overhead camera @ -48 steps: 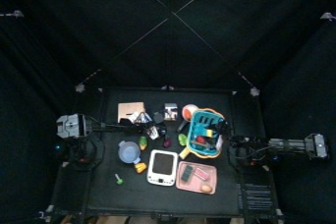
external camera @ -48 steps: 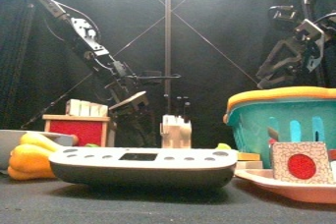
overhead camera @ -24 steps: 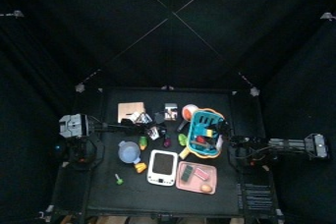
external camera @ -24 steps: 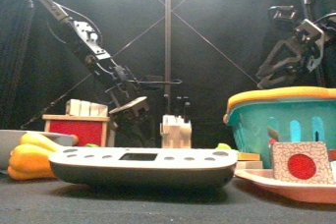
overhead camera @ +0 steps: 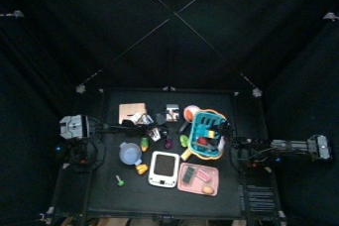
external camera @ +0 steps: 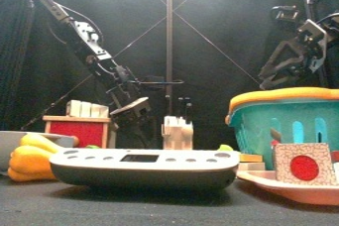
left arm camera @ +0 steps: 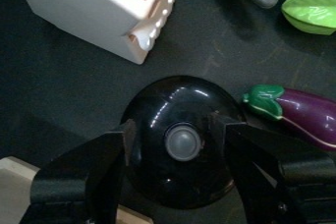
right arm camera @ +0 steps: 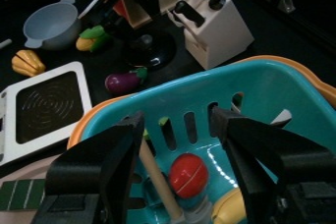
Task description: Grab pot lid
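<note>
The pot lid [left arm camera: 171,174] is black and domed, with a round knob in its middle. It lies flat on the table beside a white knife block and a purple eggplant [left arm camera: 302,105]. My left gripper [left arm camera: 178,130] hangs straight above it, open, one jaw on each side of the knob, holding nothing. In the front view the left gripper [external camera: 130,106] hangs low just left of the knife block [external camera: 177,131]. My right gripper [right arm camera: 178,118] is open over the teal basket [right arm camera: 276,90], empty.
A white toy cooktop stands at the table's front. The teal basket [external camera: 284,121] with an orange rim holds toy food. A grey pot [right arm camera: 53,22], a knife block [right arm camera: 217,22] and a pink tray [overhead camera: 199,178] crowd the table.
The left gripper has barely moved. The right arm has not moved.
</note>
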Controlling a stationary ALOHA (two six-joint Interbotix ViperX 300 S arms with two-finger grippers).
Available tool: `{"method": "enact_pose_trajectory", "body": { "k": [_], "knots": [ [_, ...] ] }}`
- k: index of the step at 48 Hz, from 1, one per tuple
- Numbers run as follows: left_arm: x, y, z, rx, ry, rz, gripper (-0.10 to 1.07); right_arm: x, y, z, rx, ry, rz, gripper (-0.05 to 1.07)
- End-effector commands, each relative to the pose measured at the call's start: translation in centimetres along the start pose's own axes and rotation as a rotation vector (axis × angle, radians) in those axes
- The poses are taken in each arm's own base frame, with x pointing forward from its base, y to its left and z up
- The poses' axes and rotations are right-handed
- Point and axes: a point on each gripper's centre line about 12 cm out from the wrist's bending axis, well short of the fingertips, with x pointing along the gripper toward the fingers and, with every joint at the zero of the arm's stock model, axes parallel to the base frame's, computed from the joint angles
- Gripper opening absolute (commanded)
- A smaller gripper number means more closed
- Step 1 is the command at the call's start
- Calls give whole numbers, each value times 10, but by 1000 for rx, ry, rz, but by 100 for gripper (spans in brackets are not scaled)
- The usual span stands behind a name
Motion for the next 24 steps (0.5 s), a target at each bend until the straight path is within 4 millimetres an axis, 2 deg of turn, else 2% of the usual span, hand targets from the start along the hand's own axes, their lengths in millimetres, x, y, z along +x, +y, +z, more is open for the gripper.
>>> {"method": "enact_pose_trajectory", "body": {
  "k": [1,14,24],
  "knots": [
    [-14,-2,16,-24,-48,-10,95,1,1,5,5,-10,2,91],
    [-48,-5,33,-61,-54,35,95,1,0,6,5,-10,-2,91],
    [-49,-13,39,-39,-10,31,95,1,0,6,11,-14,3,91]
  ]
}}
